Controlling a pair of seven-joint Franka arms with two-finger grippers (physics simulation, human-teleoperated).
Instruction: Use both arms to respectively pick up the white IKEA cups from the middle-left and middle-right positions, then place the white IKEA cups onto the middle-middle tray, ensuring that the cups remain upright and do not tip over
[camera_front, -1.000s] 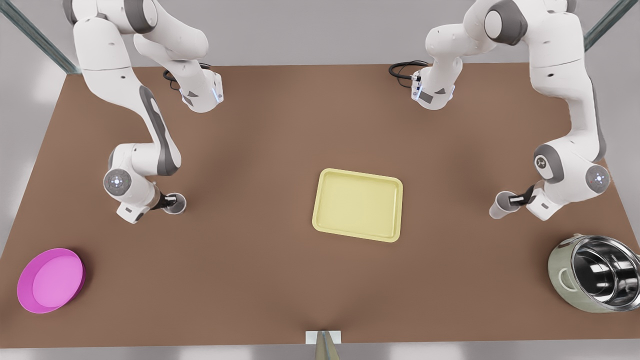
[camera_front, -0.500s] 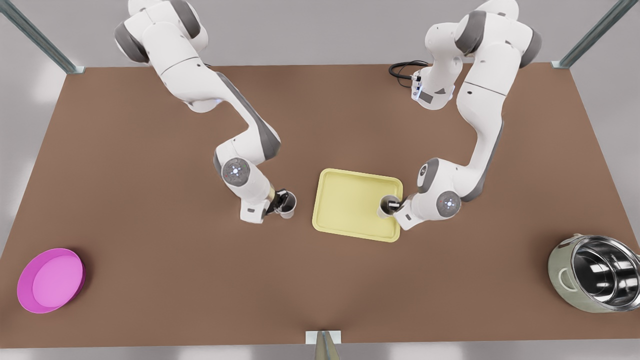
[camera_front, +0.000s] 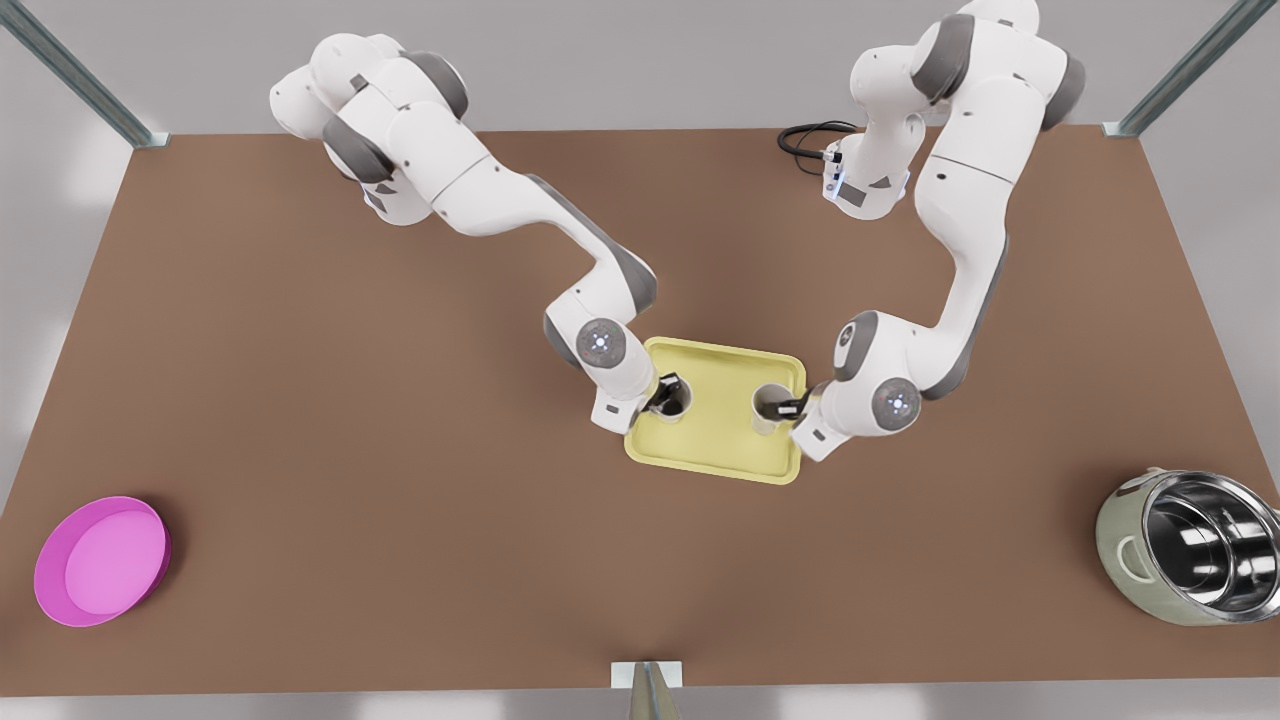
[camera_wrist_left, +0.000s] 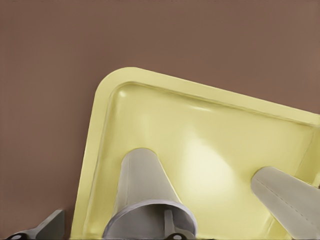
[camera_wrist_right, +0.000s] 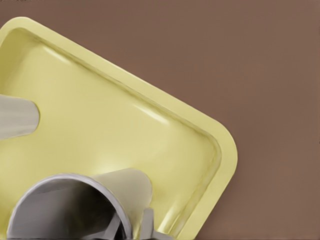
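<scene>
The pale yellow tray (camera_front: 720, 445) lies mid-table with both white cups upright on it. One cup (camera_front: 683, 408) stands at the tray's edge on the front view's left, and my left gripper (camera_front: 668, 390) straddles its rim. In the left wrist view this cup (camera_wrist_left: 142, 180) has one finger (camera_wrist_left: 167, 222) inside it, the other finger (camera_wrist_left: 50, 227) well outside, so the gripper is open. The other cup (camera_front: 768, 405) stands near the tray's opposite edge, with my right gripper (camera_front: 792, 407) shut on its rim wall. The right wrist view shows that cup (camera_wrist_right: 125, 185) close up on the tray (camera_wrist_right: 125, 110).
A magenta bowl (camera_front: 100, 560) sits at the near corner on the front view's left. A large steel pot (camera_front: 1195, 545) stands upright at the near corner on the right. A black cable (camera_front: 805, 135) is coiled at the far edge.
Both arms carried their cups inward from the table's sides. The right cup reached the tray half a second ago and stayed there. The left cup has now arrived on the tray.
</scene>
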